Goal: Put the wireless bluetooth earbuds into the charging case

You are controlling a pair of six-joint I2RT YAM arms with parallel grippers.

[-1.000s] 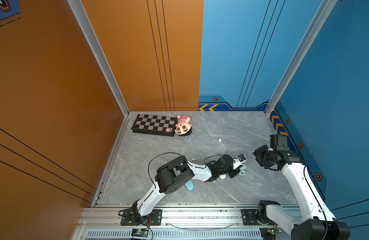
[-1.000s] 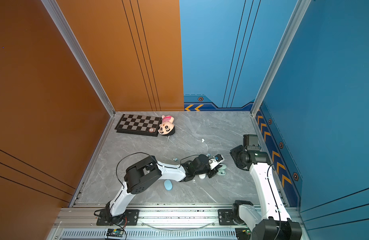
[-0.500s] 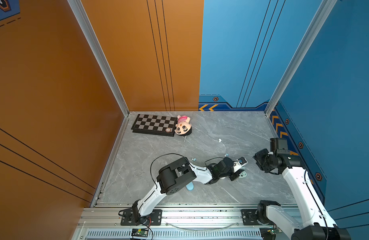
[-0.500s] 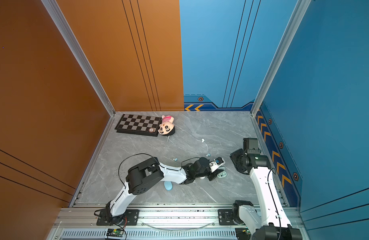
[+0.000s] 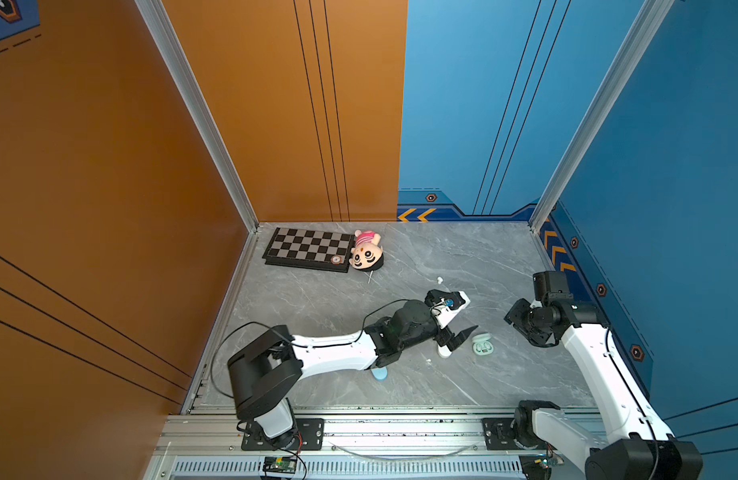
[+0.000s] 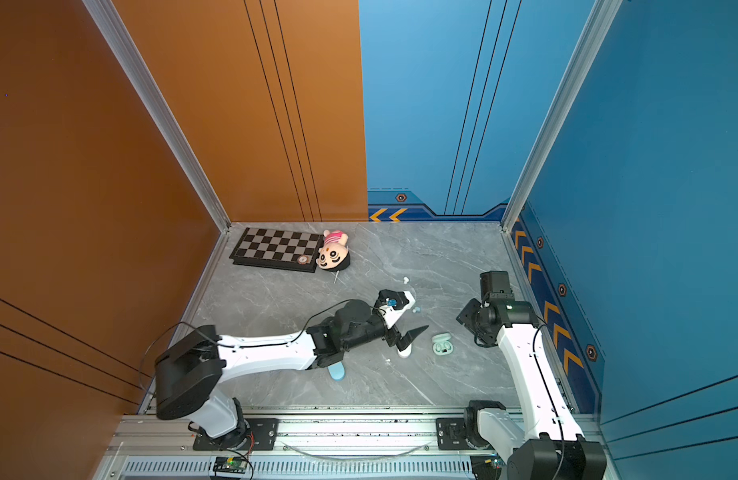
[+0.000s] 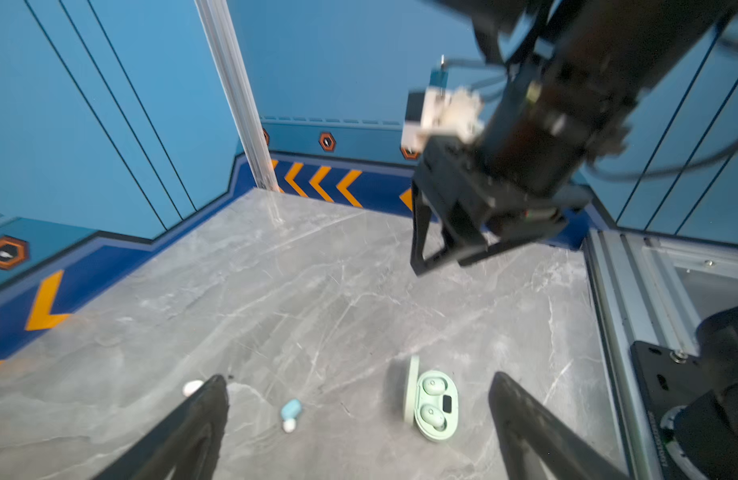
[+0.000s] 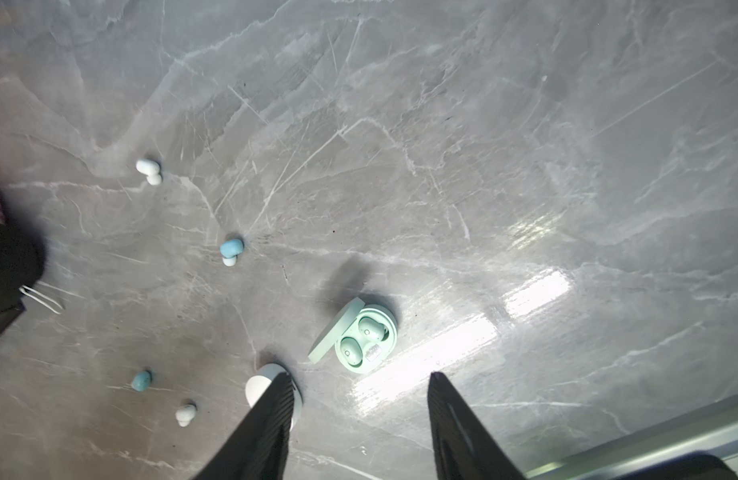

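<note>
**Mint charging case (image 8: 334, 332), lid up, both mint earbuds (image 8: 371, 328) seated in its wells.**
Lies between the arms, probably so either can reach it. Left end effector (image 7: 357, 378) spread wide, empty, facing it. Right end effector (image 8: 359, 376) part-spread, empty, raised clear. Beyond: blue earbud (image 8: 231, 249) and white earbud (image 8: 148, 168) loose on the surface (image 8: 525, 166).

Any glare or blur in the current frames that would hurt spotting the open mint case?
Right wrist view: bright glare streaks on the table beside the mint case, which is sharp, with a dark shadow at its lid side. Left wrist view: the right gripper is smeared by blur, but the case is readable. Both top views: even light, sharp, case small.
</note>
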